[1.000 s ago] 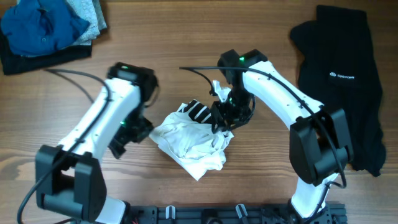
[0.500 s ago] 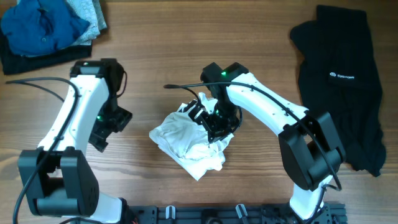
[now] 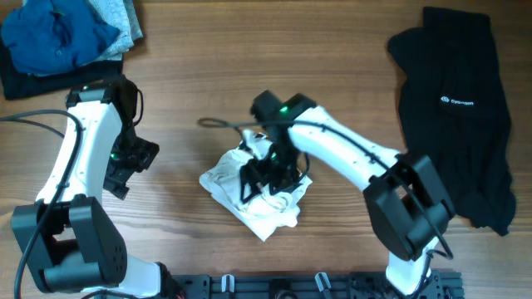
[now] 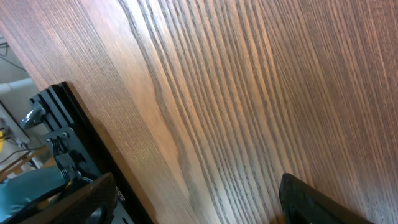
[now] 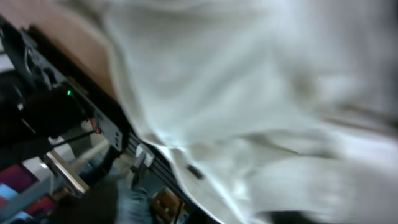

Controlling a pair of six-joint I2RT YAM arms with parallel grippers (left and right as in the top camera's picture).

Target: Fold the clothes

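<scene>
A crumpled white short-sleeved T-shirt of thin, wrinkled fabric [image 3: 268, 213] lies bunched in the middle of the wooden worktop [image 3: 349, 50]. The right arm's dark end effector [image 3: 264, 176] is moving above it, held open. The right wrist camera shows blurred white cloth and the black rig at the table's edge, and the right jaws are parted. The left arm's end effector [image 3: 123, 170] hangs well apart from the shirt over bare wood, its dark fingers [image 4: 311, 202] spread wide with nothing between them. A black garment with a small white logo [image 3: 465, 149] lies at the right edge, and a folded pile of blue and grey garments [image 3: 58, 37] sits at the far left corner.
</scene>
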